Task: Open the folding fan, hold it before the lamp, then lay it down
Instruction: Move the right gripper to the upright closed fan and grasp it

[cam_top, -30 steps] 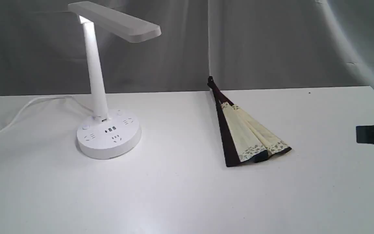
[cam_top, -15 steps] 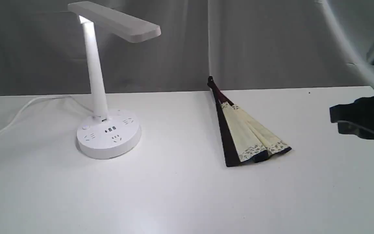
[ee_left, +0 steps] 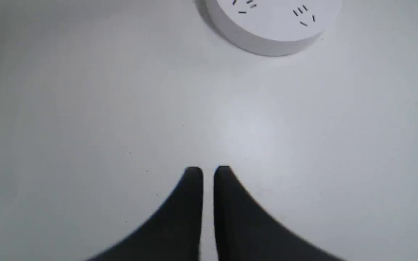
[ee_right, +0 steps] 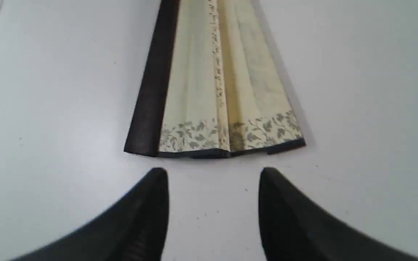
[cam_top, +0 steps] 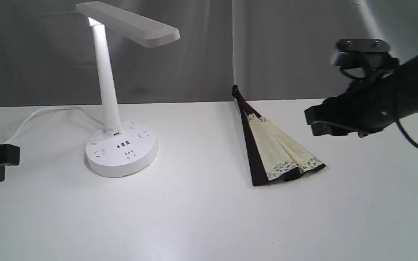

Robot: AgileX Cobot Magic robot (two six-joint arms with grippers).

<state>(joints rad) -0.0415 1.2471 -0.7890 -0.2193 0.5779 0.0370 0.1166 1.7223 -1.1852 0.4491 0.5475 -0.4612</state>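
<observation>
step: I'm judging this as the approach, opening not yet begun; nothing is being gripped.
fan: the folding fan (cam_top: 278,145) is lying flat on the table (cam_top: 194,224), right of centre, only partly spread. Its pivot is pointing to the far edge and its wide bordered end is facing near, with the dark guard running along its left side.
right claw (cam_top: 311,122): I'm hovering it just right of the fan, off the table, jaws released and standing well apart, grasping nothing. In my wrist view the fan's wide end is sitting just ahead of the tips.
left claw (ee_left: 208,172): I'm hanging it at the far left, near the lamp (cam_top: 111,90) base, jaws barely parted with a thin slit showing, empty.
next move: I'm thinking one claw should be pinching a guard at the wide end while the other is taking the opposite guard, then pulling apart. The guards are lying flat and thin, so the tips need to be coming in low.
edges: the pivot is sitting right at the far table edge, so pushing that way is risking a slide off.
open room: bare table is lying between fan and lamp and all along the near side. The cord (cam_top: 31,119) is trailing left behind the base, near my left claw.
</observation>
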